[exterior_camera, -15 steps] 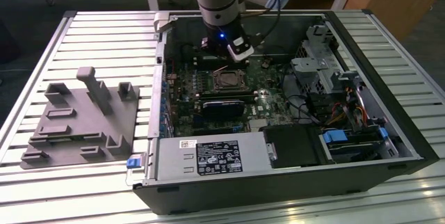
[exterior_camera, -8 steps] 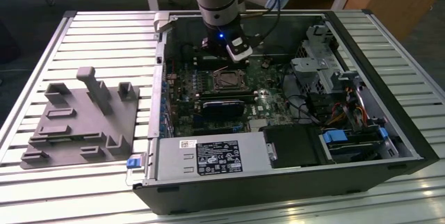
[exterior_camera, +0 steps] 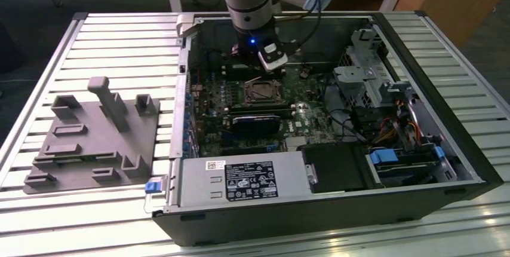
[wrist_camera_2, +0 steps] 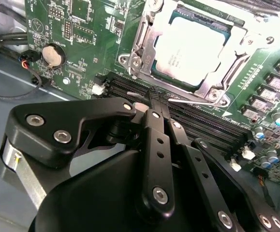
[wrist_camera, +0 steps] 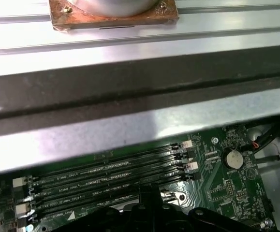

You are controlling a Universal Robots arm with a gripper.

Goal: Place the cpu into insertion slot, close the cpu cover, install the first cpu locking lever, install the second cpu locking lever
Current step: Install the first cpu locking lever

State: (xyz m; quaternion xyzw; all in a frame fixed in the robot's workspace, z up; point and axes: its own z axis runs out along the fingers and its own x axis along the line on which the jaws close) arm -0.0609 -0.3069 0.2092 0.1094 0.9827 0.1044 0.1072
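In the exterior view, find the gripper (exterior_camera: pixel 271 60) low inside the open computer case (exterior_camera: pixel 319 221) on the slatted table (exterior_camera: pixel 119 36), just beside the insertion slot (exterior_camera: pixel 261 91).

In the second wrist view, see the cpu (wrist_camera_2: pixel 188 46) lying flat in the insertion slot on the green board (wrist_camera_2: pixel 72 29), with the cover (wrist_camera_2: pixel 178 83) down around it; note the gripper (wrist_camera_2: pixel 156 96) clenched, fingertips pressed together with nothing between them, poised over the memory slots (wrist_camera_2: pixel 125 87) right at the near end of the thin wire lever (wrist_camera_2: pixel 194 101); touching or just apart, hard to say; likely the first-lever step, judging by that. Push with the closed tips as one blunt point, squarely on the lever's end, never on the cover; keep the pressure low and steady to seat the lever fully rather than let it spring off; go slowly, wary of slipping off thin wire.

In the first wrist view, check the gripper (wrist_camera: pixel 147 200) at the edge of the memory slots (wrist_camera: pixel 106 181), well apart from the coin battery (wrist_camera: pixel 233 158); hold that clearance while pressing.
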